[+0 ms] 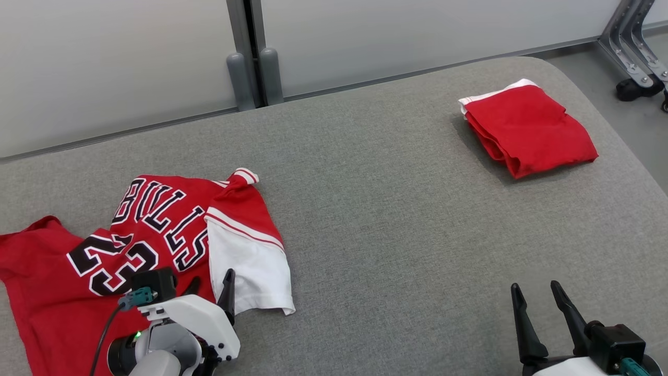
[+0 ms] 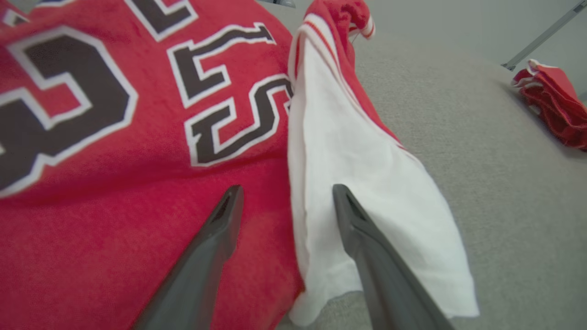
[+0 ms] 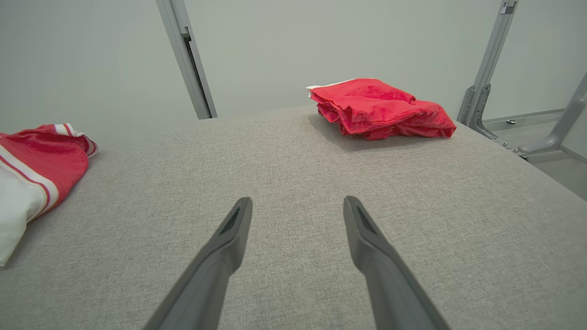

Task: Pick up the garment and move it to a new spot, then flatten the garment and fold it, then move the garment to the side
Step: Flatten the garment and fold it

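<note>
1. Grey upholstered surface (image 1: 376,209) stretches across the whole head view, with pale wall panels (image 1: 104,62) behind it and a grey post (image 1: 253,52) where two panels meet.
2. Far left lies the red jersey (image 1: 52,292), spread open but rumpled. Its left side and lower hem run off the edges of the head view, so I cannot see its full outline. The black "23" and the lettering above it are creased, and part of the lettering is tucked under a fold.
3. My left gripper (image 2: 288,188) sits over the jersey's lower right part, fingers spread wide apart. In the left wrist view one finger is above the red cloth and the other above the white sleeve (image 1: 245,271). I cannot tell whether the tips touch the fabric. In the head view my own wrist housing covers part of the jersey and hides most of one finger.
4. The sleeve's white end drapes onto the grey surface, its red striped part bunched up behind it.
5. Well to the right, near the far edge, rests a folded red garment (image 1: 527,128) with white trim. What kind it is I cannot make out.
6. My right gripper (image 1: 535,285) is at the lower right, fingers parted over bare grey fabric, its body cut off by the bottom edge.
7. At the top right corner a metal frame leg (image 1: 634,62) is only partly in view.
</note>
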Controlling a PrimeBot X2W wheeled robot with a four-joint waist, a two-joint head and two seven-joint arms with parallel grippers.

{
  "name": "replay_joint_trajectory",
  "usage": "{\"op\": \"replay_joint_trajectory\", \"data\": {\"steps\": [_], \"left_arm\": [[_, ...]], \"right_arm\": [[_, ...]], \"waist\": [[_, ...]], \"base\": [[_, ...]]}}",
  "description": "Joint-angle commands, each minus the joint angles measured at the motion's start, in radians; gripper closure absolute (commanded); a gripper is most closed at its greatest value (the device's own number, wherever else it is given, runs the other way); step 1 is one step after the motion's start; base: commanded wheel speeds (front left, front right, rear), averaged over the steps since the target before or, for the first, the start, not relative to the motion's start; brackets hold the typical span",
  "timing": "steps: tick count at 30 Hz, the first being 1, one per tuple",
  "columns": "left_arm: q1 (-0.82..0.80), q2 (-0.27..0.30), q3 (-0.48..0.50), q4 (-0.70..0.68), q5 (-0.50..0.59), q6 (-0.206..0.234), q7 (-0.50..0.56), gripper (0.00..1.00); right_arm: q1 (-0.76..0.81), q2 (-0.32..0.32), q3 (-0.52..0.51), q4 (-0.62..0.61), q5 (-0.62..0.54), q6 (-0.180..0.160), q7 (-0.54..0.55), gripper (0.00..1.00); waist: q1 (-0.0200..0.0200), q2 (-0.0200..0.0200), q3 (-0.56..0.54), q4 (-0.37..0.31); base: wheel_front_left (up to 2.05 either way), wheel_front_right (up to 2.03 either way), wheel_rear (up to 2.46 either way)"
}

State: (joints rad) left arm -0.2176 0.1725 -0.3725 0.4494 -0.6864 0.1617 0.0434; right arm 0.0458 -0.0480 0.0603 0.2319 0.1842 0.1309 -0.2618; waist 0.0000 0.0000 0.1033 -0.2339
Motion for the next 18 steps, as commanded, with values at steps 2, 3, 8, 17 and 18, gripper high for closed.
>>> {"op": "replay_joint_trajectory", "data": {"steps": [2, 3, 8, 17, 18], "left_arm": [[-0.026, 0.006, 0.005, 0.027, -0.008, -0.014, 0.002, 0.0], [-0.029, 0.006, 0.002, 0.039, -0.012, -0.022, 0.004, 0.0], [-0.06, -0.001, -0.041, 0.023, 0.01, -0.083, -0.014, 1.0], [-0.162, -0.028, -0.188, -0.134, 0.082, -0.11, 0.145, 1.0], [-0.176, -0.039, -0.203, -0.127, 0.086, -0.114, 0.164, 1.0]], "right_arm": [[-0.002, -0.006, -0.004, -0.001, 0.006, 0.0, -0.005, 0.0], [-0.001, -0.005, -0.005, -0.001, 0.007, 0.0, -0.005, 0.0], [-0.008, -0.006, -0.001, 0.001, 0.013, 0.0, -0.005, 0.0], [-0.03, -0.006, 0.018, 0.001, 0.03, 0.0, -0.005, 0.0], [-0.032, -0.006, 0.02, 0.002, 0.033, 0.0, -0.005, 0.0]], "waist": [[0.0, 0.0, 0.011, -0.017], [0.0, 0.0, 0.011, -0.019], [0.0, 0.0, 0.008, -0.031], [0.0, 0.0, 0.031, -0.106], [0.0, 0.0, 0.036, -0.116]], "base": [[0.0, 0.0, 0.0], [0.0, 0.0, 0.0], [0.0, 0.0, 0.0], [0.0, 0.0, 0.0], [0.0, 0.0, 0.0]]}}
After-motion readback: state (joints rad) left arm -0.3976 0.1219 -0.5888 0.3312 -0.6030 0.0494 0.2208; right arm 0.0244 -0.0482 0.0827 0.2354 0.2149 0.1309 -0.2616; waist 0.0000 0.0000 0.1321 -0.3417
